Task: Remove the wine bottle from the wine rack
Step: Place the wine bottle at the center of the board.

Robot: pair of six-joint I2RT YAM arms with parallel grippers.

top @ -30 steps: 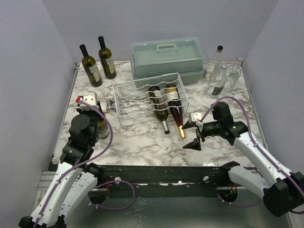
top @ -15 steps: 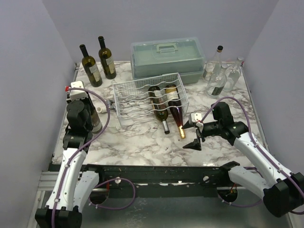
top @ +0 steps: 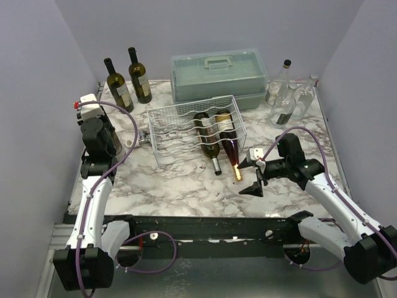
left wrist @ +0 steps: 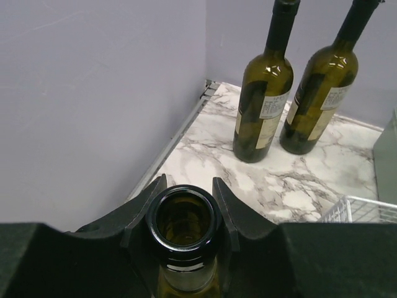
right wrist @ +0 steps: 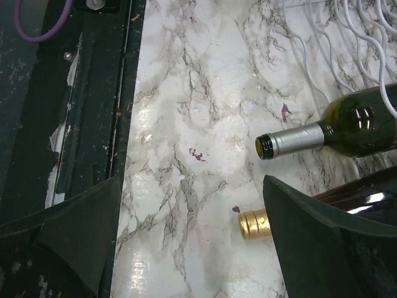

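The white wire wine rack (top: pixel 180 124) stands mid-table with two dark bottles lying in its right grooves. One has a silver capsule (top: pixel 208 141), the other a gold capsule (top: pixel 231 149); both necks stick out over the near edge. My right gripper (top: pixel 250 176) is open and empty, low over the table beside the gold cap (right wrist: pixel 254 223). The silver-capped bottle (right wrist: pixel 338 131) lies just beyond it. My left gripper (left wrist: pixel 186 197) is shut on the neck of an open green bottle (left wrist: pixel 185 248), held upright near the table's left edge, off the rack (left wrist: pixel 366 208).
Two upright dark bottles (top: pixel 118 87) (top: pixel 139 77) stand at the back left. A grey-green plastic case (top: pixel 218 77) sits behind the rack. Clear glass bottles (top: pixel 286 96) stand at the back right. The purple wall (left wrist: pixel 93 93) is close on the left.
My left gripper has moved back and to the left along the table's left edge with the green bottle in it. The right arm has not moved.
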